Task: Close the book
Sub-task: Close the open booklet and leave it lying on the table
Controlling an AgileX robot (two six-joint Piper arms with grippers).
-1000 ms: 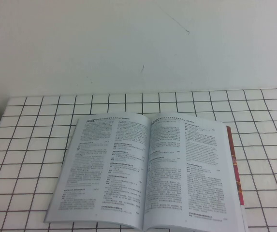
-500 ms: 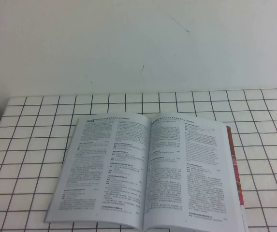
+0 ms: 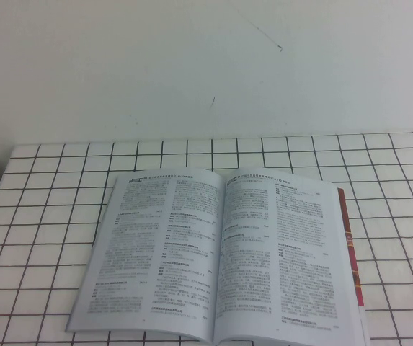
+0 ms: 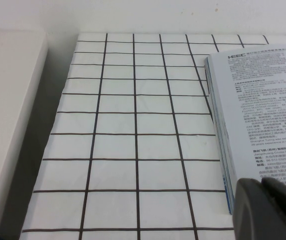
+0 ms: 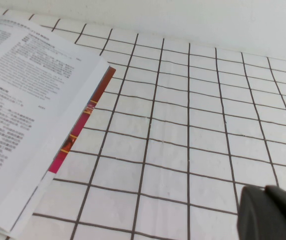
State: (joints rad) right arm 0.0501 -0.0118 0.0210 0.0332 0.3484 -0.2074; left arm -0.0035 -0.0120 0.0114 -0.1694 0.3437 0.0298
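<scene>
White gridded cloth covers the tabletop (image 3: 40, 216). Nearest, only a dark piece of each pincer shows in its own wrist view. The left gripper (image 4: 270, 209) is by the outer edge of the book's left page, and the right gripper (image 5: 270, 212) is above bare cloth, apart from the book's right side. I cannot tell how far either is open, and neither visibly holds anything. The book (image 3: 220, 252) lies towards the tabletop's near edge, spread flat with both pages up and a red cover edge (image 3: 350, 249) showing on its right. Bare squares run to the far edge. By my judgement the closing is not yet begun: one half has to be lifted and folded over.
</scene>
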